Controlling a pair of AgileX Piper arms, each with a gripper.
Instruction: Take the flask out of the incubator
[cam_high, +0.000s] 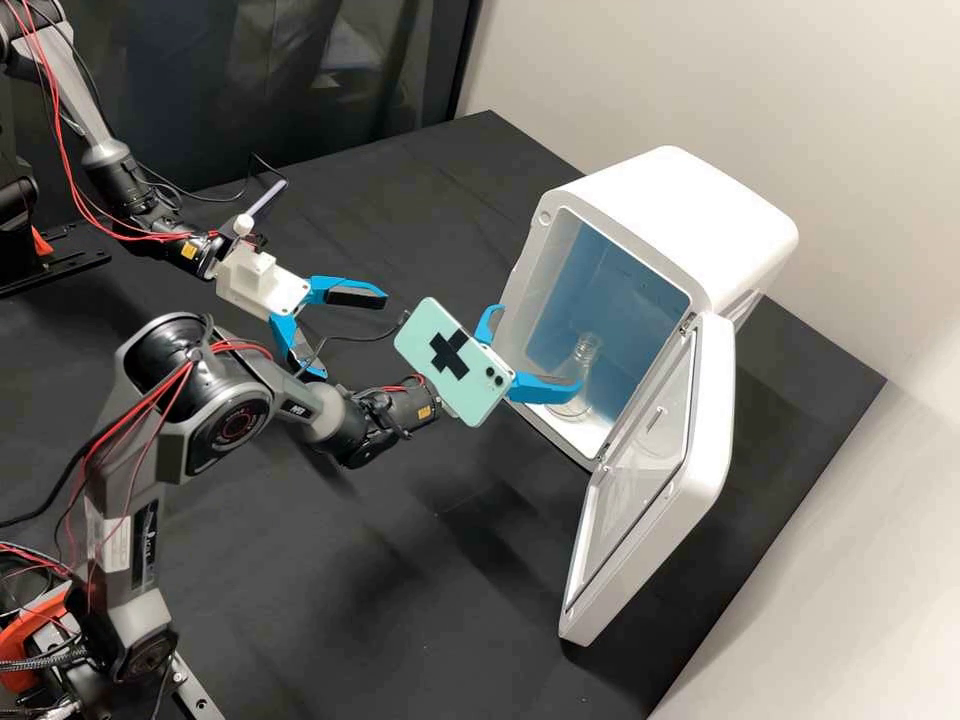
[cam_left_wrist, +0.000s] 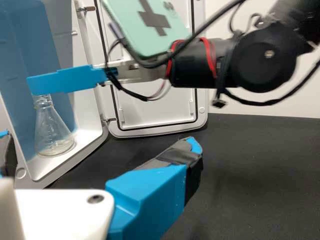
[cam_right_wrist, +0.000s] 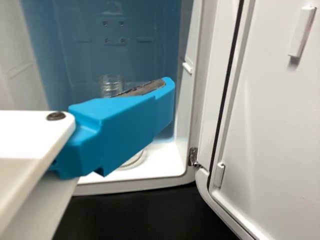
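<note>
erlenmeyer flask (cam_high: 583, 360) is standing upright inside the incubator (cam_high: 690, 220), door (cam_high: 650, 480) hanging open for access. right hand (cam_high: 545, 348) is hovering wide at the mouth, likely to straddle it; left hand (cam_high: 350, 332) is sitting wide, clear.

Incubator (cam_high: 690, 215): white rounded box, stands on black tabletop (cam_high: 400, 560) near its far right edge, close to wall. Door (cam_high: 650, 470) swung wide open, hinged at one side, window pane in it. Interior blue. Flask (cam_high: 582, 368): clear glass, conical, narrow neck, upright on interior floor.
</note>
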